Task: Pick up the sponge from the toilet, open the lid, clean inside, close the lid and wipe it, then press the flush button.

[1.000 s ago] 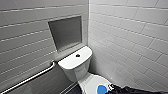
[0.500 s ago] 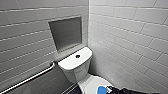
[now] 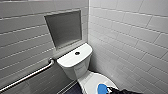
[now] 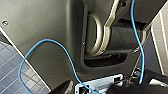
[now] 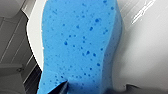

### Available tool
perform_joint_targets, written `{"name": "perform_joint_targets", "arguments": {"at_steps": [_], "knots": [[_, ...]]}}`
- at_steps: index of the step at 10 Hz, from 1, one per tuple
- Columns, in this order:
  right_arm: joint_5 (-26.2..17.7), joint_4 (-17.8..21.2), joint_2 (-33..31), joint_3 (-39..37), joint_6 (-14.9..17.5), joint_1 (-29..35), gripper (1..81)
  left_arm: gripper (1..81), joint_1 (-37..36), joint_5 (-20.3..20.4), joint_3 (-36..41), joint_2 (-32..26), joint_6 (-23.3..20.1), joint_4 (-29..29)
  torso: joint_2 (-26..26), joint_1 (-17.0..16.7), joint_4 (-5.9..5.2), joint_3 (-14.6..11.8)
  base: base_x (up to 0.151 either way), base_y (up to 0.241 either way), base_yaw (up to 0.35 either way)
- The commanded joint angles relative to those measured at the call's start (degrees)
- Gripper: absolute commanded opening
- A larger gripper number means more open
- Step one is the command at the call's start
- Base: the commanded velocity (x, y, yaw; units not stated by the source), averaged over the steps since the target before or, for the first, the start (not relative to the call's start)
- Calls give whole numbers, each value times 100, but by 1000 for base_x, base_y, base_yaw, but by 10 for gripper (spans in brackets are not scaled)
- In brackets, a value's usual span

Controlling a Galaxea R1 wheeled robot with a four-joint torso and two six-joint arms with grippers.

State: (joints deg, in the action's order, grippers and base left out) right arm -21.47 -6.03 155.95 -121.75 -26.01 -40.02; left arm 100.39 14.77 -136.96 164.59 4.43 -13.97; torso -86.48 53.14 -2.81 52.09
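Toilet at lower centre of head view, lid down, sponge flat on lid at bottom edge with right gripper touching it, clamp state cannot tell, flush button mid-frame.

— What's filling your right wrist camera?
— You're looking at the blue sponge, pitted with darker pores, sitting close over the glossy white lid.
— Are they touching?
— You can't tell.
— And past the sponge?
— The lid is showing on both sides of it; beyond one side, grey wall tiles and dark floor are showing.
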Motion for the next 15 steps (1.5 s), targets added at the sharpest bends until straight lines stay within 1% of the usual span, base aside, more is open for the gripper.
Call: {"name": "perform_joint_targets", "arguments": {"at_steps": [1,2,4,7,8,9,10,12,13,14,15], "knots": [[-71,137,-9,73,9,552,811,811,170,-396,55,-48,-12,-53,0,0,0,0,0,0,0],[266,155,-18,100,9,447,811,811,170,-405,55,-48,-12,-44,-2,2,0,24,0,0,0],[1317,155,-36,310,0,166,811,811,170,-414,29,-48,-12,-36,-4,2,0,13,0,0,0],[2170,146,43,337,-9,-160,811,811,170,-449,29,-31,-3,-36,-4,2,0,13,0,0,0],[2516,155,61,302,-9,-266,811,811,179,-458,29,-31,6,-27,-4,2,0,13,0,0,0],[2708,155,87,267,-9,-327,811,811,179,-466,29,-39,6,8,-4,2,0,13,0,0,0],[2744,146,123,214,-9,-371,811,811,179,-467,29,-48,6,26,-6,2,0,13,0,0,0],[2963,146,149,83,-18,-468,811,811,188,-484,29,-31,6,44,-6,2,0,13,0,0,0],[2982,138,149,64,-17,-477,10,811,188,-484,29,-22,6,44,-6,2,0,13,0,0,0],[2991,163,115,82,-26,-450,10,811,188,-484,29,-22,-3,35,-6,2,0,13,0,0,0],[2999,146,-17,264,-131,-433,10,811,187,-484,29,-13,-3,18,-6,2,0,13,0,0,0]]}}
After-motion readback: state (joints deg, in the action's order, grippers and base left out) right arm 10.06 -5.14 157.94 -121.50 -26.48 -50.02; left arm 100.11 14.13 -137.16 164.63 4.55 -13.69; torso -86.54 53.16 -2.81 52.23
